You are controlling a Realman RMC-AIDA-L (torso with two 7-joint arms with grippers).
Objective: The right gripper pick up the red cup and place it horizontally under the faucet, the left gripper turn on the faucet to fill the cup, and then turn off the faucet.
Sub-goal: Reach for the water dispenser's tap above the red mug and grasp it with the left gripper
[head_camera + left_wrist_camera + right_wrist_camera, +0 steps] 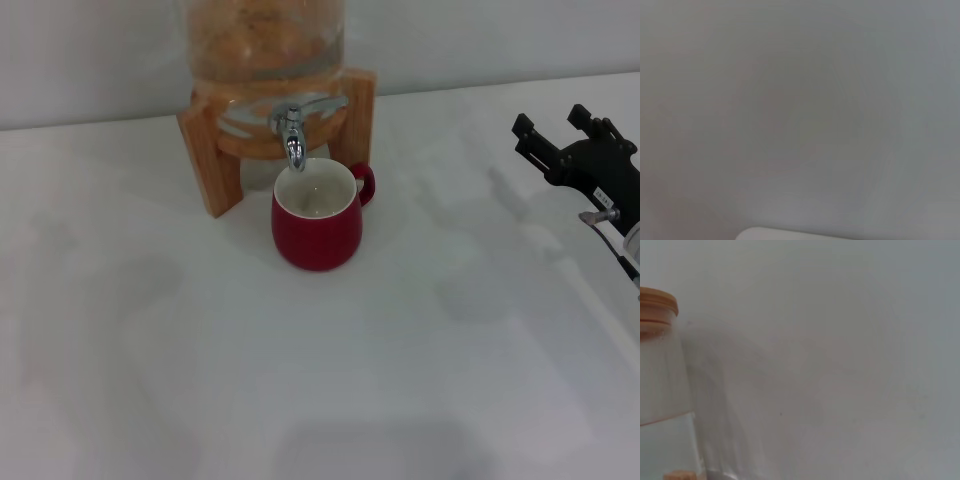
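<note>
bare white tabletop (300, 400) fills the near field, nothing on it; left gripper not in the head view, and its wrist view shows only blank pale surface, so its jaws state can't be told; right gripper (560, 130) sits at the right edge, well apart from the cup, jaws spread and holding nothing; further back the red cup (317, 222) stands upright on the tabletop, white inside, looks empty or nearly so, loop handle turned to the right rear; chrome faucet (291, 135) spout hangs just over the cup's far-left rim, not clearly over the centre; behind it the glass dispenser (265, 45) with orange contents rests on the wooden stand (215, 165); judgement: cup placement looks done, faucet step is next; risks: spout so close to the rim that the stream could hit the lip and splash onto the tabletop; left arm coming in could nudge the cup or a stand leg and shift the alignment; lever is small and shiny, jaws could slip off or push it only partway; late shut-off overfills this squat cup
</note>
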